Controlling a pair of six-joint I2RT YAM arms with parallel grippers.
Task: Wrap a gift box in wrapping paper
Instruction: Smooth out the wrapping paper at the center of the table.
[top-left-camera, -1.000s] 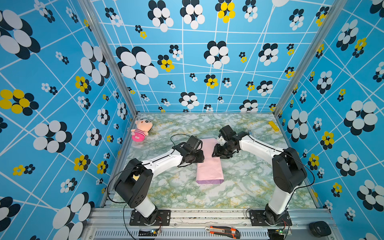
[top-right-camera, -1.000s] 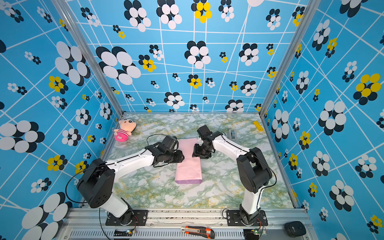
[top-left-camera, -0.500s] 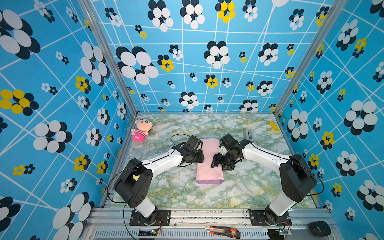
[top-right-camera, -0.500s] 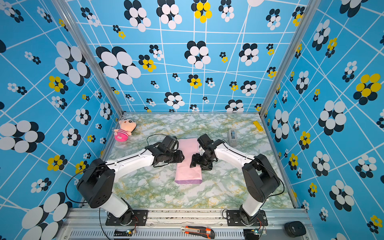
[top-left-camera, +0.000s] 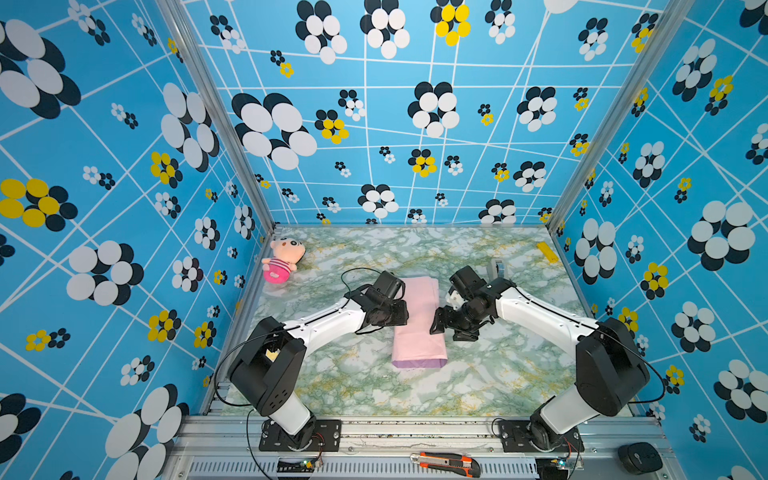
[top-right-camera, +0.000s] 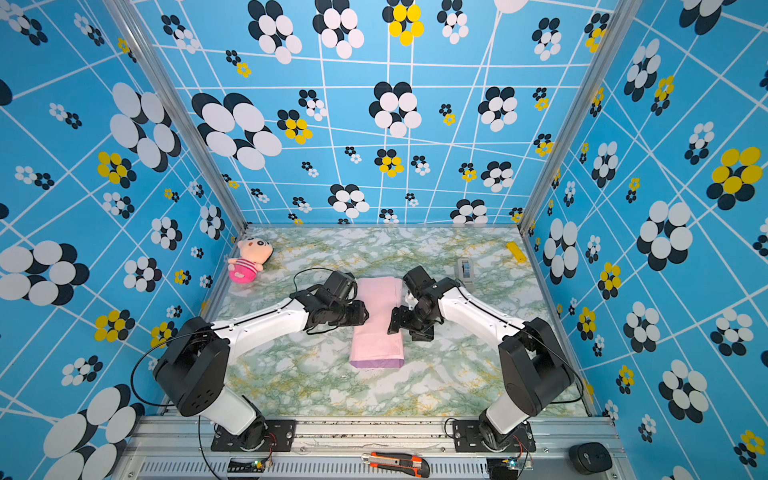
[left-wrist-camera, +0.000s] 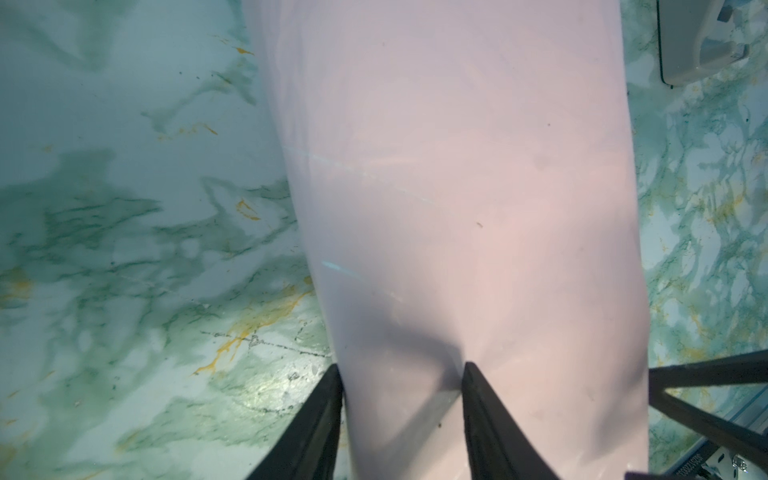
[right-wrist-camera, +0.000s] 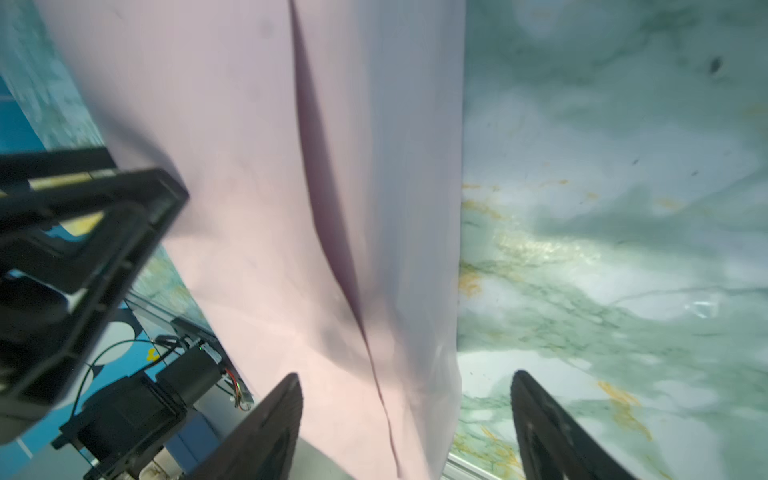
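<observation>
**Folded sheet between two grippers.** The wrapping paper (top-left-camera: 419, 345) lies on the marbled table (top-left-camera: 478, 374) as a long, pale pink bundle. A lilac strip shows at the end nearest the arm bases.

The left gripper (top-left-camera: 404, 316) meets one long edge of the bundle. In the left wrist view, one of its fingers (left-wrist-camera: 320, 415) sits at the paper's edge against the table. The other finger (left-wrist-camera: 486, 415) bears on the pink face, which is dented and shadowed at its tip. The jaws stand partly apart with paper between them, and it cannot be told whether they pinch it.

The right gripper (top-left-camera: 451, 328) faces it from the opposite long edge, its fingers spread wide and released. In the right wrist view, one finger (right-wrist-camera: 266, 428) hangs over the paper, just beside a dark fold line. The other (right-wrist-camera: 544, 424) is over bare table. The paper's edge runs between them, and they clasp nothing.

A grey tape dispenser (top-left-camera: 496, 268) stands behind the right fingers, toward the back wall. A plush doll (top-left-camera: 282, 262) lies well apart from the left fingers, in the far corner.
</observation>
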